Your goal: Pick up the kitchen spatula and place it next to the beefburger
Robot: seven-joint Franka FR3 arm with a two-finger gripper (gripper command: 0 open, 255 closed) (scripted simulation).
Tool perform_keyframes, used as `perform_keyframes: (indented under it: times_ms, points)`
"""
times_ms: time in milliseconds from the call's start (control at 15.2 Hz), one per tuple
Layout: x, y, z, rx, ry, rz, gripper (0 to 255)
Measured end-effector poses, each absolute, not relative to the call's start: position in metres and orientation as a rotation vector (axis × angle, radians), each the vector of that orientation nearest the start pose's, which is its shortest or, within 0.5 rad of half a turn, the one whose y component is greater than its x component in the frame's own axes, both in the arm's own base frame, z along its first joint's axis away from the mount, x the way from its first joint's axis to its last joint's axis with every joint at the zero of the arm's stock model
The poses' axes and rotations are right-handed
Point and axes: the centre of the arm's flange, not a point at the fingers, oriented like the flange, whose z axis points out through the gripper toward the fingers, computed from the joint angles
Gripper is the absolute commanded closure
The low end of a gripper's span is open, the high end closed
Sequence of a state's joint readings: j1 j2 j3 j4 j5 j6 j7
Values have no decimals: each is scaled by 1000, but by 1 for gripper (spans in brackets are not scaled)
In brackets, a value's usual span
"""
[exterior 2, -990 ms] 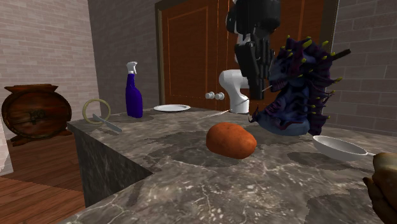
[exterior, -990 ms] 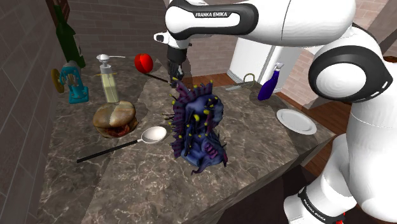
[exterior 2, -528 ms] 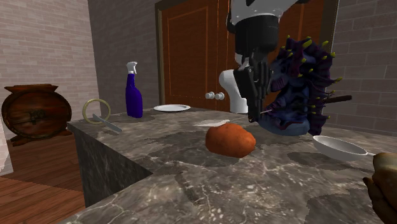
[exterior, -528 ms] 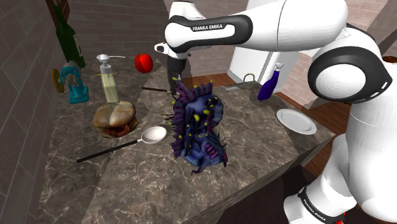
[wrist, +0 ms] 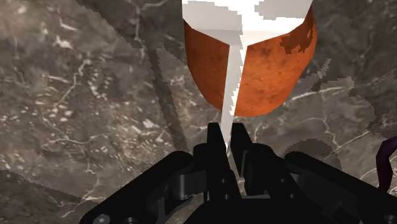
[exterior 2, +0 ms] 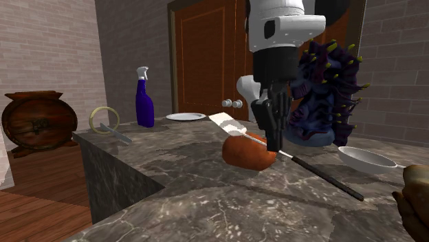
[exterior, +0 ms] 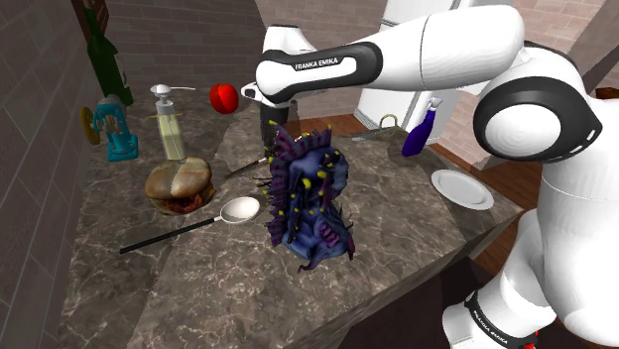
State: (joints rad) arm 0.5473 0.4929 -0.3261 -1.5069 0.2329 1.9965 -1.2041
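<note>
Gripper (exterior 2: 275, 146) is clenched on the spatula (exterior 2: 230, 124) at its thin neck. In the second exterior view the white blade sits over a red-orange round thing (exterior 2: 244, 157). The black handle runs right, ending near the burger (exterior 2: 414, 199) on the counter (exterior 2: 192, 206).

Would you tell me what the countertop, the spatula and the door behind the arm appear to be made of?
Countertop: dark polished stone, likely marble, judging by pale veins and faint sheen. Spatula: flat matte white blade on a black handle; plastic or metal, I cannot tell. Door: reddish-brown wood, apparently varnished, with framed panels.
</note>
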Motion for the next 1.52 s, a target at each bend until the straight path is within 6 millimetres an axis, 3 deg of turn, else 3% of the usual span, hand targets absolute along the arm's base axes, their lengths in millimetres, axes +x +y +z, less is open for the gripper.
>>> perform_keyframes:
  times_ms: [528, 924, 990, 1386, 1518]
  points:
    - [670, 202, 369, -2410, -1970, -145, 255]
    - [668, 201, 366, -2408, -1971, -139, 255]
    - [668, 202, 366, -2406, -1969, -130, 0]
    - [664, 199, 353, -2400, -1960, -81, 0]
    - [667, 199, 367, -2400, -1960, -80, 0]
